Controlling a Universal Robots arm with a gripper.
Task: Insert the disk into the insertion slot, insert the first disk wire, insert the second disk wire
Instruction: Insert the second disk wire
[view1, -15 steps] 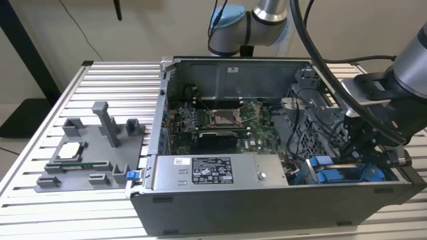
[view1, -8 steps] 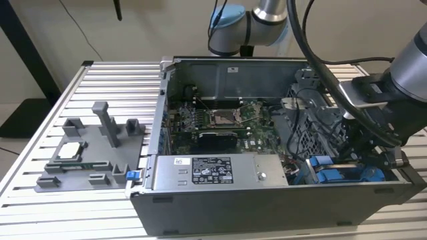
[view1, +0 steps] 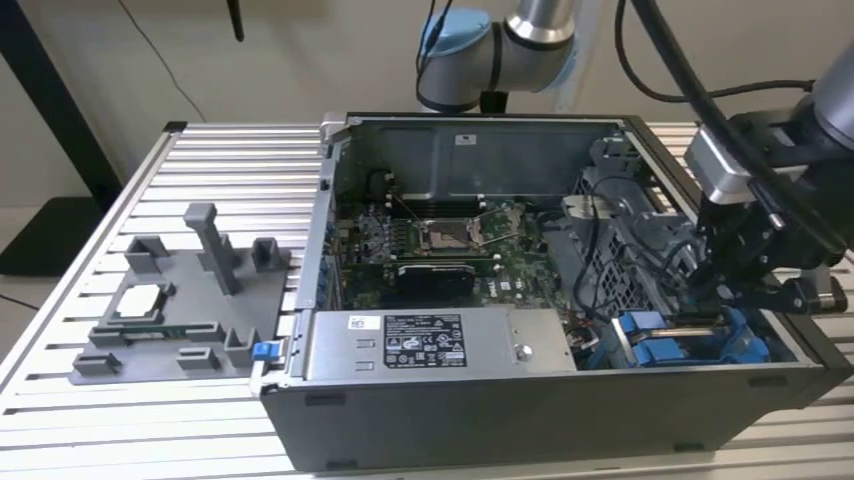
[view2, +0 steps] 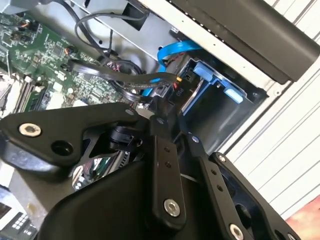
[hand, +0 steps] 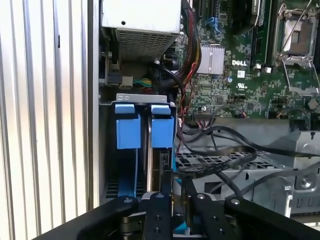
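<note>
An open dark grey metal computer case (view1: 441, 420) lies on a ribbed aluminium surface (view1: 80, 420), with its green motherboard (view1: 447, 245) exposed and a silver power supply box with a white label (view1: 427, 345) along its near wall. At the exterior view's right, the black gripper (view1: 714, 290) on the robot arm reaches down into the near right corner of the case, over the drive bay. There the disk in its bright blue plastic carrier frame (view1: 667, 345) already sits in the insertion slot; in the first wrist view two blue carrier tabs (hand: 145, 130) stand side by side in the bay, and the black fingers (hand: 160, 220) are just below them in the picture. In the second wrist view the fingers (view2: 162, 165) are right at a black cable connector (view2: 160, 92) near the disk's end, with a flat blue data cable (view2: 175, 50) curving just beyond; whether they actually pinch the connector cannot be told. Black cables (hand: 220, 160) loop over the grey metal cage beside the bay. On the surface to the exterior view's left, right beside the case, sits a grey plastic fixture tray (view1: 174, 310) with upright posts.
</note>
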